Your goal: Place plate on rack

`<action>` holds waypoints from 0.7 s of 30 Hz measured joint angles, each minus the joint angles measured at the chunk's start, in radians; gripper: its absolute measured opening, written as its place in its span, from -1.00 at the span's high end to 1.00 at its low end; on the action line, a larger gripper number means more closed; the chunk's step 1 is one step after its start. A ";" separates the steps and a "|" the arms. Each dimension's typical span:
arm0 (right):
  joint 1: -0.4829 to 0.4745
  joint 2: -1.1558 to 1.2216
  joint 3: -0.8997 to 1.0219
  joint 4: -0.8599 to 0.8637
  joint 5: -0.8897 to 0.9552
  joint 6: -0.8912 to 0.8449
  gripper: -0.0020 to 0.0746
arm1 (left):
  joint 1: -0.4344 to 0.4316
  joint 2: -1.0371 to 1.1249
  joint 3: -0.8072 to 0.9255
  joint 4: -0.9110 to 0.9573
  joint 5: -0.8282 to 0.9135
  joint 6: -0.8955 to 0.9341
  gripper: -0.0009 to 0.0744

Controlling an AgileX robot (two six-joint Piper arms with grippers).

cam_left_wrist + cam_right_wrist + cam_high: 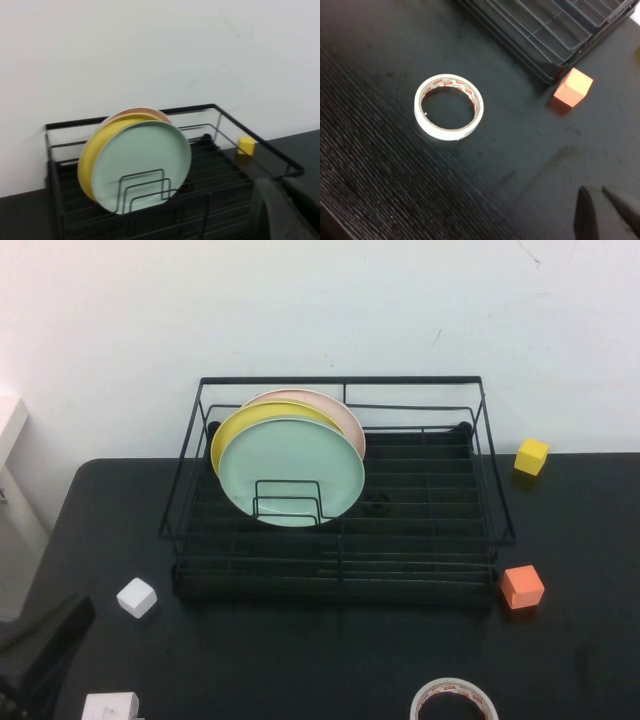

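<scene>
The mint-green plate (300, 465) stands on edge inside the black wire rack (340, 570), leaning in the small wire plate holder (288, 500). A yellow plate (232, 435) and a pink plate (335, 408) stand right behind it. The plate also shows in the left wrist view (145, 160). My left gripper (40, 650) is high over the table's near left corner, well away from the rack; in its wrist view (287, 200) the fingers are together and empty. My right gripper (602, 200) is out of the high view; it hovers shut and empty over the table near the tape.
A white cube (137, 597) and a white block (110, 707) lie at the near left. An orange cube (522, 587) sits by the rack's front right corner, a yellow cube (531, 456) behind its right side. A tape roll (454, 702) lies at the front edge.
</scene>
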 joint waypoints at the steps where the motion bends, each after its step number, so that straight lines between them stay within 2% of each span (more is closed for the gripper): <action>1: 0.000 0.000 0.000 0.000 0.000 0.000 0.95 | 0.000 0.000 0.000 0.000 0.009 0.000 0.98; 14: 0.000 0.000 0.000 0.004 0.000 0.000 0.95 | -0.010 -0.008 0.007 0.004 0.019 0.000 0.98; 21: 0.000 0.000 0.002 0.005 0.000 0.000 0.95 | 0.023 -0.243 0.089 0.000 -0.181 0.019 0.98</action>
